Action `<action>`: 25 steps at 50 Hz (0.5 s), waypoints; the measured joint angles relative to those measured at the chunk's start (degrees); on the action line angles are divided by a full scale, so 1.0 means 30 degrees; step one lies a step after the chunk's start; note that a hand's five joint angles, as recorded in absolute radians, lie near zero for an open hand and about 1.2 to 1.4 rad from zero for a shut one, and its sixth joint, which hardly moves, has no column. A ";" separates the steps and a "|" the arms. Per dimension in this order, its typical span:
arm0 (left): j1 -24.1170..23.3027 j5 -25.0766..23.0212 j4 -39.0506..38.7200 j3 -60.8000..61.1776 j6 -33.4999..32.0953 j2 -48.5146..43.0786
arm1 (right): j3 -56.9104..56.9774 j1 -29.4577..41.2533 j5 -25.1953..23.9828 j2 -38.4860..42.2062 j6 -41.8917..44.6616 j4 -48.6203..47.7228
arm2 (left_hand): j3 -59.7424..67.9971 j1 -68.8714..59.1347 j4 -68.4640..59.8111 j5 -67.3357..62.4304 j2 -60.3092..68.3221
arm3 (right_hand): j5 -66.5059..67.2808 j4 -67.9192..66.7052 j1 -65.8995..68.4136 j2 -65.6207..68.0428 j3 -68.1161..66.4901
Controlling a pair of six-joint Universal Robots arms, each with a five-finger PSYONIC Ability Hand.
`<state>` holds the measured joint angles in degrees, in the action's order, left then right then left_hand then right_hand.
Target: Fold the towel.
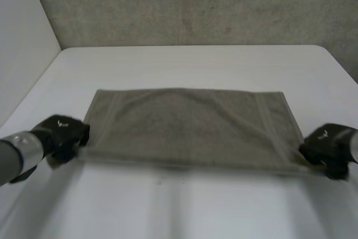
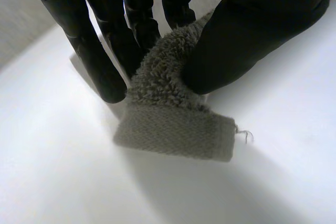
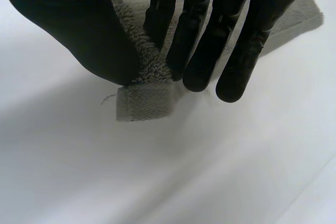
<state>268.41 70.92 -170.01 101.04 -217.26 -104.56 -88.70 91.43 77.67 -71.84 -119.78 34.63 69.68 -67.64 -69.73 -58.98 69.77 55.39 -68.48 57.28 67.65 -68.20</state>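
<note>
Black fingers [image 2: 100, 61] of the left hand [image 1: 64, 132] pinch the towel [image 1: 187, 127] against the thumb at its near left corner, with the woven hem poking out just past the fingertips. The right hand [image 1: 327, 144] grasps the near right corner the same way, its fingers [image 3: 202, 51] pressing the pile against the thumb and a stub of hem showing beyond them. Between the two hands the near edge runs fairly straight. The rest of the grey-green cloth is partly raised off the white surface [image 1: 196, 65] in soft, curved folds.

The step in hand looks like the first fold, carrying the near edge over to the far edge. To do it well, both hands should rise together and travel at one pace, so the edge is taut and level. Each grip looks shallow, so a jerk could pull a corner free. Setting the near corners squarely on the far corners should give a clean crease, and any skew would likely show in later folds.
</note>
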 measured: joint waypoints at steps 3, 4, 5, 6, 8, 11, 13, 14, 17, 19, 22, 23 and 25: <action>0.0349 -0.0212 0.2288 0.0566 -0.0897 0.1144 | -0.0833 -0.0718 -0.0118 -0.1156 0.1549 0.1286 | 0.0000 0.0000 -0.0002 0.0000 0.0000 | 0.0000 0.0000 0.0000 0.0000 0.0000; 0.0451 -0.0414 0.2982 0.0680 -0.1191 0.1485 | -0.1016 -0.0927 -0.0208 -0.1543 0.1986 0.1580 | 0.0000 0.0000 -0.0002 0.0000 0.0000 | 0.0000 0.0000 0.0000 0.0000 0.0000; 0.0541 -0.0705 0.3532 0.0727 -0.1437 0.1757 | -0.1097 -0.1062 -0.0304 -0.1839 0.2265 0.1756 | 0.0000 0.0000 -0.0002 0.0000 0.0000 | 0.0002 0.0000 0.0000 0.0000 0.0000; 0.0576 -0.0856 0.3711 0.0720 -0.1527 0.1853 | -0.1099 -0.1109 -0.0358 -0.1951 0.2359 0.1772 | 0.0000 0.0000 -0.0002 0.0000 0.0000 | 0.0000 0.0000 0.0000 0.0002 0.0000; 0.0656 -0.1366 0.3948 0.0564 -0.1701 0.2035 | -0.0974 -0.1180 -0.0489 -0.2118 0.2411 0.1644 | 0.0000 0.0000 -0.0002 0.0000 0.0000 | 0.0003 0.0000 0.0000 0.0000 0.0000; 0.0716 -0.2115 0.3585 -0.0013 -0.1734 0.2009 | -0.0296 -0.1156 -0.0651 -0.1912 0.1833 0.0825 | 0.0000 0.0000 -0.0002 0.0000 0.0000 | 0.0006 0.0000 0.0000 0.0000 0.0000; 0.0722 -0.2590 0.2754 -0.0754 -0.1576 0.1705 | 0.0691 -0.1069 -0.0655 -0.1222 0.0729 -0.0311 | 0.0000 0.0000 -0.0002 0.0000 0.0000 | 0.0008 0.0000 0.0000 0.0002 0.0000; 0.0682 -0.2738 0.2258 -0.1205 -0.1408 0.1394 | 0.1177 -0.1003 -0.0589 -0.0809 0.0198 -0.0821 | 0.0000 -0.0002 -0.0002 0.0000 0.0002 | 0.0008 0.0000 0.0000 0.0000 0.0000; 0.0443 -0.2848 0.1115 -0.2418 -0.0785 0.0306 | 0.2339 -0.0697 -0.0285 0.0310 -0.0926 -0.1853 | 0.0000 0.0000 -0.0002 0.0000 0.0000 | 0.0006 0.0000 0.0000 0.0000 0.0000; 0.0094 -0.2824 0.0096 -0.3853 0.0056 -0.1097 | 0.3356 -0.0184 0.0173 0.1476 -0.1691 -0.2619 | 0.0000 -0.0002 -0.0002 0.0000 0.0000 | 0.0008 0.0000 0.0000 0.0002 -0.0002; -0.0388 -0.2694 -0.0837 -0.5866 0.1177 -0.3124 | 0.4615 0.0679 0.1029 0.3067 -0.2346 -0.3575 | 0.0000 -0.0002 -0.0003 0.0000 0.0000 | 0.0008 0.0000 0.0000 0.0000 0.0000; -0.0469 -0.2656 -0.0956 -0.6244 0.1356 -0.3512 | 0.4857 0.0854 0.1206 0.3385 -0.2437 -0.3809 | 0.0002 -0.0002 -0.0002 -0.0002 0.0000 | 0.0008 0.0000 0.0000 0.0000 0.0000; -0.0724 -0.2525 -0.1276 -0.7429 0.1835 -0.4753 | 0.5337 0.1211 0.1634 0.4075 -0.2605 -0.4417 | 0.0002 -0.0002 -0.0002 -0.0052 0.0000 | 0.0008 0.0000 0.0000 0.0000 -0.0002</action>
<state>266.24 63.35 -173.84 78.76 -211.75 -118.82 -72.68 95.06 82.58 -59.61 -127.60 21.38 69.69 -67.64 -69.73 -59.14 69.77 55.41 -68.48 57.28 67.65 -68.21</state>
